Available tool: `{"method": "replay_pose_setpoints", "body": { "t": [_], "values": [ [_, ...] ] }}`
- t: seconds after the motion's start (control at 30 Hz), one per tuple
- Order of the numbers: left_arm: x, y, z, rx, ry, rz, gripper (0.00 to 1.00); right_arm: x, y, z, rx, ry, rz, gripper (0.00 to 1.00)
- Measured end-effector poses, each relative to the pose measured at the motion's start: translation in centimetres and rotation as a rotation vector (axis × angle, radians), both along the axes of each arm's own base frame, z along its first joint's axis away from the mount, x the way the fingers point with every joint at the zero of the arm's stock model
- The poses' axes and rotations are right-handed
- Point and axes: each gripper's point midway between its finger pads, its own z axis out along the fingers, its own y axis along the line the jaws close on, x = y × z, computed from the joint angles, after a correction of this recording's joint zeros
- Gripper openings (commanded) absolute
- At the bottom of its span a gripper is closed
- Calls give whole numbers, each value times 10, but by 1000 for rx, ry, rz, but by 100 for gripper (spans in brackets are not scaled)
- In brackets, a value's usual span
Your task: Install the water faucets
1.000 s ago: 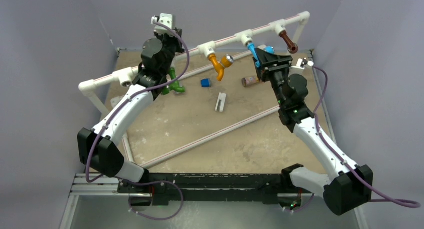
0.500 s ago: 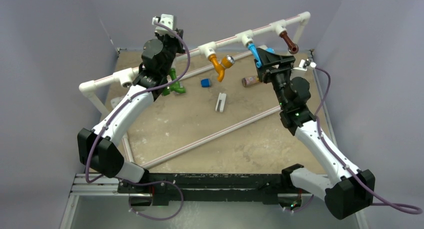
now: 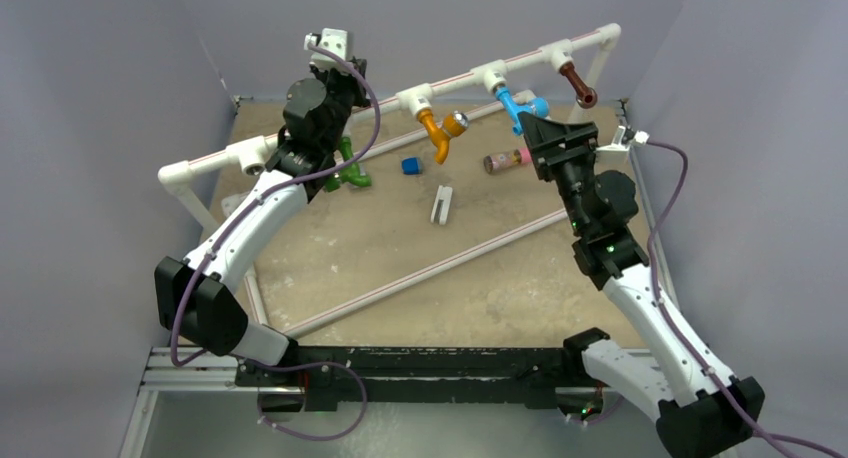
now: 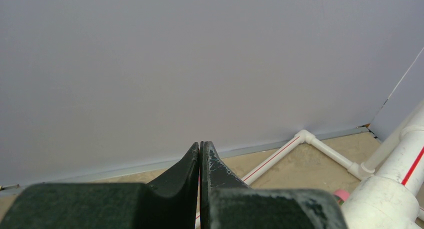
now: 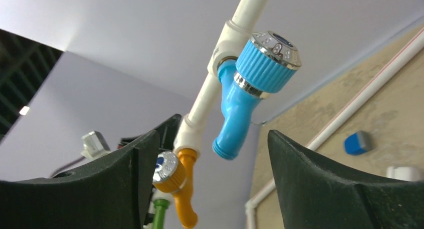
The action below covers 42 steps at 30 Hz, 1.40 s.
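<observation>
A white pipe rail (image 3: 460, 80) carries four faucets: green, orange (image 3: 437, 133), blue (image 3: 513, 107) and brown (image 3: 577, 83). The green faucet (image 3: 350, 168) shows beside my left arm, its upper end hidden by the arm. My right gripper (image 3: 556, 130) is open and empty, just right of and nearer than the blue faucet, not touching it. In the right wrist view the blue faucet (image 5: 245, 99), the orange faucet (image 5: 182, 186) and a green stem (image 5: 160, 213) hang beyond my open gripper (image 5: 212, 136). My left gripper (image 3: 343, 78) is shut and empty by the rail; it faces the back wall (image 4: 200, 145).
A blue cube (image 3: 410, 165), a brown cylinder with a pink cap (image 3: 505, 160) and a white clip piece (image 3: 441, 203) lie on the sandy floor. A pipe of the rail's base frame crosses the floor diagonally. Walls close in at the left, back and right. A pipe tee (image 4: 385, 199) sits beside the left fingers.
My right gripper has drawn back from the blue faucet, toward the right and the near side, and the faucet's blue knob now shows. The left arm has not moved.
</observation>
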Motion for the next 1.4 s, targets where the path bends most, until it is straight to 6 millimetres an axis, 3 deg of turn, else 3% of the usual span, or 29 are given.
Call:
{"method": "replay_pose_setpoints", "body": {
  "t": [0.27,0.53,0.9,1.03,1.23,1.4],
  "values": [
    [0,0,0,6,-2,0,0,-27,-23,2,-314,-107,-90,84],
    [0,0,0,14,-6,7,0,-44,-34,11,-872,-331,-150,81],
    [0,1,0,18,-9,13,0,-44,-26,-4,-1695,-730,-140,81],
    [0,1,-1,18,-8,14,0,-34,-25,-14,-1976,-853,-194,82],
    [-1,1,0,18,-10,14,0,-18,-27,-41,-2243,-905,-281,85],
    [0,1,-1,18,-9,14,0,-11,-23,-32,-2365,-944,-421,86]
  ]
}}
